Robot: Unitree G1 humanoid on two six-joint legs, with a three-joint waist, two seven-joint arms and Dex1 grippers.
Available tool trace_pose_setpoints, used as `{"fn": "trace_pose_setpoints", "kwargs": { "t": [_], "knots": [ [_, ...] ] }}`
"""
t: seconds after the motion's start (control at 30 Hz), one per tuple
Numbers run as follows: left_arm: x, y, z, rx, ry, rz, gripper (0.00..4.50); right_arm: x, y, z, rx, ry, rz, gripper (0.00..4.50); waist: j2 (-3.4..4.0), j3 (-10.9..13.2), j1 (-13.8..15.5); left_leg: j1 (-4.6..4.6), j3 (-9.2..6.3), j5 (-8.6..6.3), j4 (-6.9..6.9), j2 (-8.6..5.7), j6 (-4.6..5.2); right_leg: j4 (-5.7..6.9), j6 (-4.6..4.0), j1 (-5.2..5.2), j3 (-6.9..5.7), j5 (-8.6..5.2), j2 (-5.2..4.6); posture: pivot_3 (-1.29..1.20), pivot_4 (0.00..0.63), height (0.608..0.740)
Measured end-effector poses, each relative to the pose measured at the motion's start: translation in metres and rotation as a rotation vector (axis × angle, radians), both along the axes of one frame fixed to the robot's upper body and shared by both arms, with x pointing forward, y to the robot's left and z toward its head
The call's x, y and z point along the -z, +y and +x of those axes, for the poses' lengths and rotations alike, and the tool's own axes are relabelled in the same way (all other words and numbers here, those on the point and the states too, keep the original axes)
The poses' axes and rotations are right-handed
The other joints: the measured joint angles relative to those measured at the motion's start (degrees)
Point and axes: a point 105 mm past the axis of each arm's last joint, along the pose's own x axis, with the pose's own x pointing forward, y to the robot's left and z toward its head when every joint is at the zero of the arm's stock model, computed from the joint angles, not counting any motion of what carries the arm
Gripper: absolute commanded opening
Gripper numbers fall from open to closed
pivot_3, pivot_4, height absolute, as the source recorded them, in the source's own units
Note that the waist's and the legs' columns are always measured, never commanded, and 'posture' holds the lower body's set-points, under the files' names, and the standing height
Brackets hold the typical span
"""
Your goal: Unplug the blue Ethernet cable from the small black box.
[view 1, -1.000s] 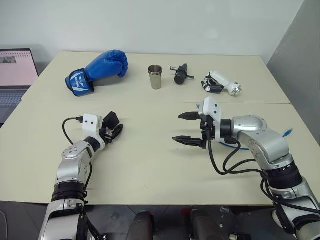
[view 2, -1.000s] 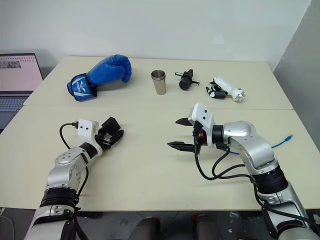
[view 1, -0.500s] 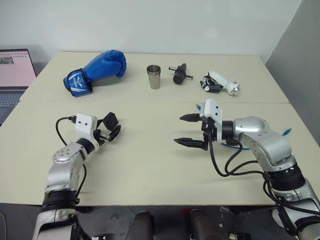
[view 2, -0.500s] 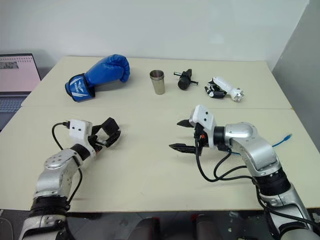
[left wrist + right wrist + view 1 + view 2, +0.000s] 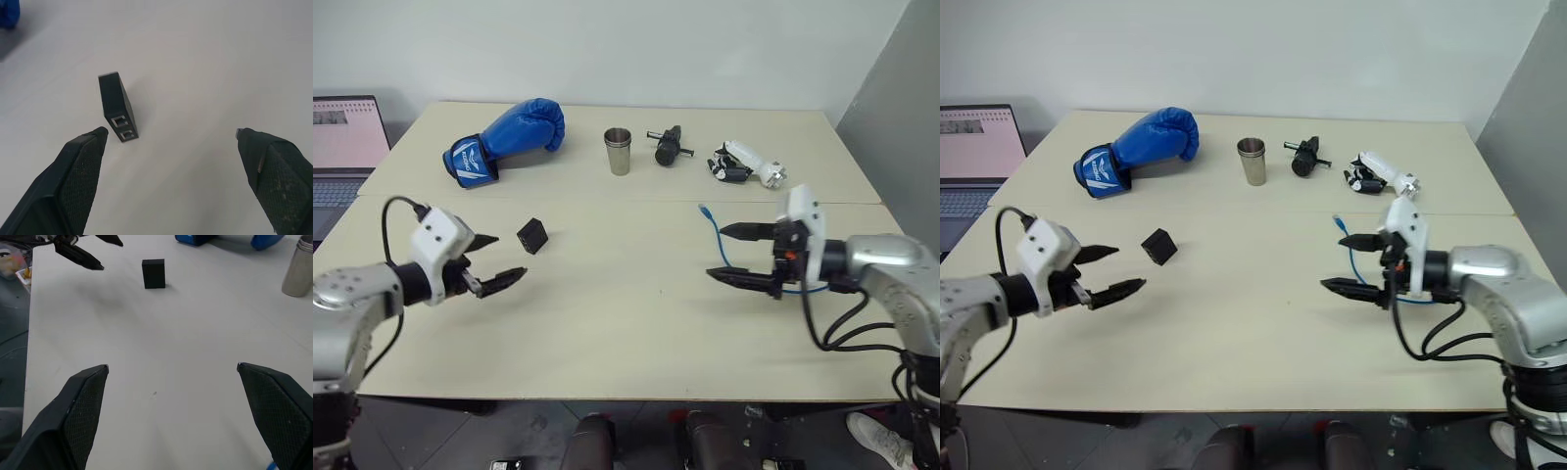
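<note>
- Both arms had drawn apart since the earlier frame, uncovering the small matte black box (image 5: 532,235) and thin bright blue Ethernet cable (image 5: 717,239).
- Box stood alone on the beige table (image 5: 607,313), sockets empty.
- Left gripper (image 5: 495,260) and right gripper (image 5: 734,255) were released, grasping nothing.
- Cable lay beside the right gripper, well apart from the box.

The box (image 5: 532,235) ahead of the left fingers (image 5: 505,279) is matte black, with two pale-rimmed sockets on one narrow face. The cable (image 5: 717,238) just beyond the right fingers (image 5: 734,278) is bright blue. Both pairs of fingers are black, on white-cased wrists and silver-grey arms. The counter (image 5: 607,313) is plain pale cream. Further off, the glove (image 5: 504,138) is blue with a white mark on its cuff, the cup (image 5: 619,151) bare steel, the tool (image 5: 666,145) black, and the gadget (image 5: 747,164) black and white.
</note>
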Motion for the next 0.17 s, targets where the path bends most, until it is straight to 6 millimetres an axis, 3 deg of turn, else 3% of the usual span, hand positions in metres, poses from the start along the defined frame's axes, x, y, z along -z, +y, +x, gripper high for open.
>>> {"fn": "trace_pose_setpoints", "kwargs": {
  "t": [0.17],
  "knots": [
    [-0.0104,0.0019,0.0009,0.039,0.002,-0.019,4.48,-0.0074,-0.0099,-0.0015,0.006,0.012,-0.010,4.46,0.01,0.01,-0.24,0.00,0.22,0.00,-0.03,0.04,0.00,-0.02,0.00,-0.05,0.12,0.00,0.01,0.00,0.150,0.740]
  ]
}}
